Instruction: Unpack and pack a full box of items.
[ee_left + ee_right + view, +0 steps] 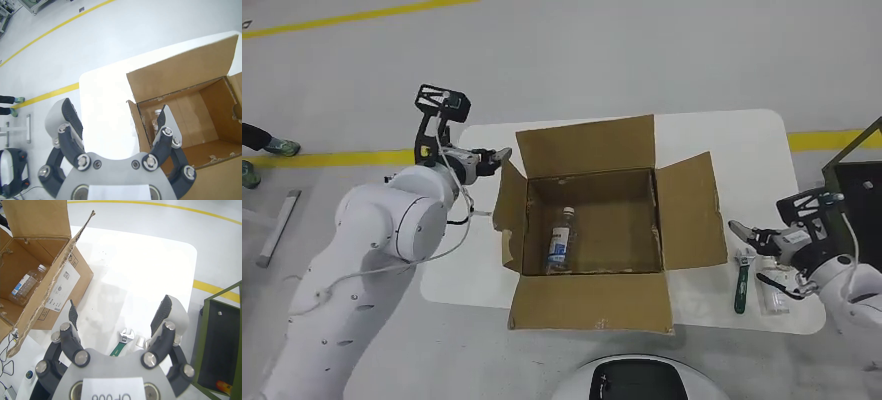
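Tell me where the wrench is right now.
In the top view, the wrench lies on the table right of the box, near the right gripper.

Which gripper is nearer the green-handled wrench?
Right. The right gripper hovers just by the wrench; the left gripper sits across the cardboard box, by its opposite side flap.
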You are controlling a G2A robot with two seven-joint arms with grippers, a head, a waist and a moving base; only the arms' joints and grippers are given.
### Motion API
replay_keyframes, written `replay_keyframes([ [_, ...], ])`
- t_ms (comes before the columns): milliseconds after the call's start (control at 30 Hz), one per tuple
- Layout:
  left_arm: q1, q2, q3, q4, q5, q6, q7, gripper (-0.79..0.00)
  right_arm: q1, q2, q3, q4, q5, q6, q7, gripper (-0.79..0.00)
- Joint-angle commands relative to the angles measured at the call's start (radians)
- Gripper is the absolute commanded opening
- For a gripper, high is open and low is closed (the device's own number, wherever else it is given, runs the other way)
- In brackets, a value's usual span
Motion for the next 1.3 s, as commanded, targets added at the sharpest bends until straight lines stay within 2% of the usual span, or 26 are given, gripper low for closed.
replay_keyframes([
  [0,0.059,0.011,-0.044,0.000,0.025,0.003,0.033,0.000,0.001,0.001,-0.001,0.001,-0.001,-0.004,0.003,0.000],
  [100,0.135,0.018,-0.121,-0.018,-0.008,0.104,0.094,0.000,0.004,0.005,-0.005,-0.001,-0.036,-0.032,0.043,0.000],
  [233,0.215,0.028,-0.167,-0.059,-0.005,0.084,0.095,0.000,0.010,0.011,-0.025,0.004,-0.107,-0.051,0.120,0.000],
  [367,0.256,0.030,-0.198,-0.079,-0.022,0.072,0.086,0.000,0.014,0.013,-0.046,0.001,-0.170,-0.058,0.145,0.000],
  [733,0.258,0.030,-0.200,-0.083,-0.029,0.068,0.085,0.000,0.014,0.013,-0.046,0.001,-0.170,-0.058,0.145,0.000],
  [900,0.258,0.030,-0.200,-0.083,-0.029,0.068,0.085,0.000,0.024,0.011,-0.059,-0.004,-0.177,0.000,0.148,0.000],
  [1000,0.258,0.030,-0.200,-0.083,-0.029,0.068,0.085,0.000,0.037,0.010,-0.078,-0.011,-0.185,0.032,0.198,0.000],
  [1167,0.258,0.030,-0.200,-0.083,-0.029,0.068,0.085,0.000,0.089,0.006,-0.105,0.001,-0.111,0.111,0.327,0.000],
  [1267,0.258,0.030,-0.200,-0.083,-0.029,0.068,0.085,0.000,0.122,0.008,-0.131,0.021,-0.145,0.138,0.409,0.000],
])
